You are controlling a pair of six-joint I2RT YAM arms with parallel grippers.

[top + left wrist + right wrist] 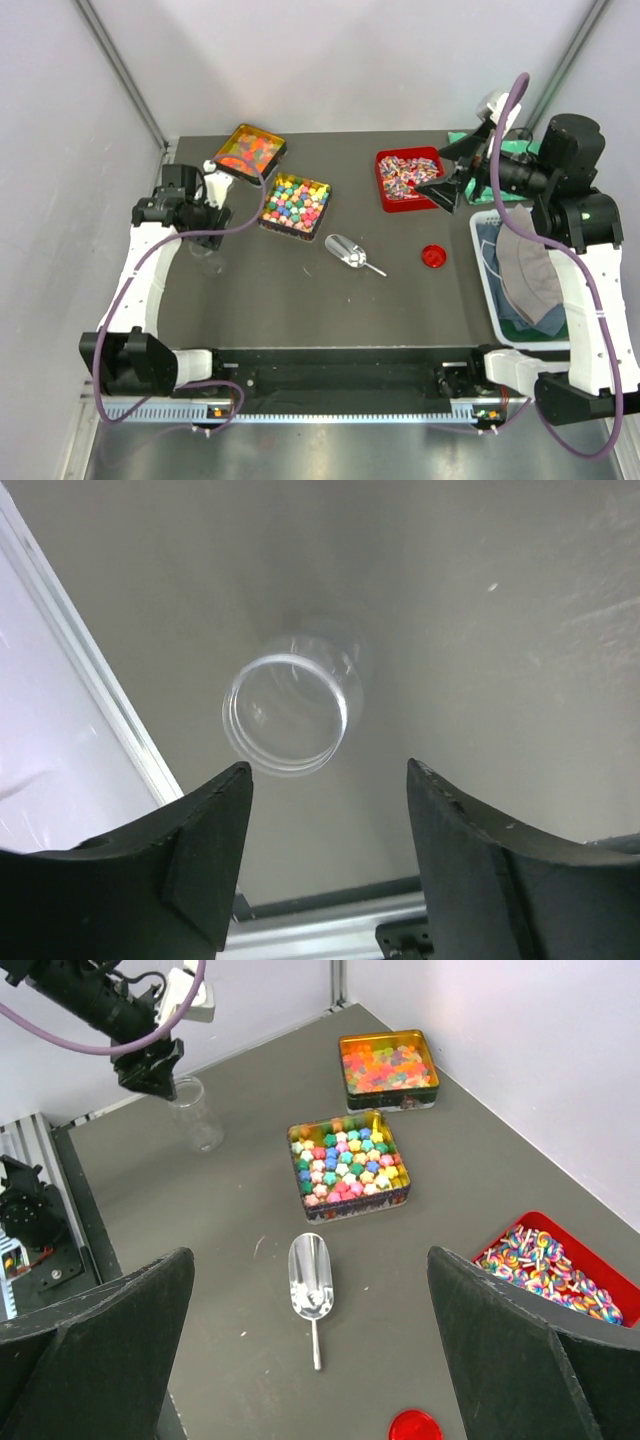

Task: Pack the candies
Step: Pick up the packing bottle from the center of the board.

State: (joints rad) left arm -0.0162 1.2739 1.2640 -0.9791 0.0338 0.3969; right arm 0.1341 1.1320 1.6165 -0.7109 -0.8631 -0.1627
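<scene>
The candies [295,201] are small sweets in mixed colours, filling a square tin left of centre; the right wrist view shows the candies [348,1163] too. A clear empty jar [205,257] stands upright at the left. My left gripper [211,226] hovers just above it, open. In the left wrist view the jar [289,716] lies beyond the spread fingertips [236,780], with nothing between them. A metal scoop [351,252] lies mid-table. My right gripper [446,181] hangs wide open and empty over the red tray, high above the table.
A tin of orange gummies [250,150] sits at the back left. A red tray [384,190] holds striped sweets. A red lid [434,255] lies right of the scoop. A white basket [482,255] with grey cloth stands at the right edge.
</scene>
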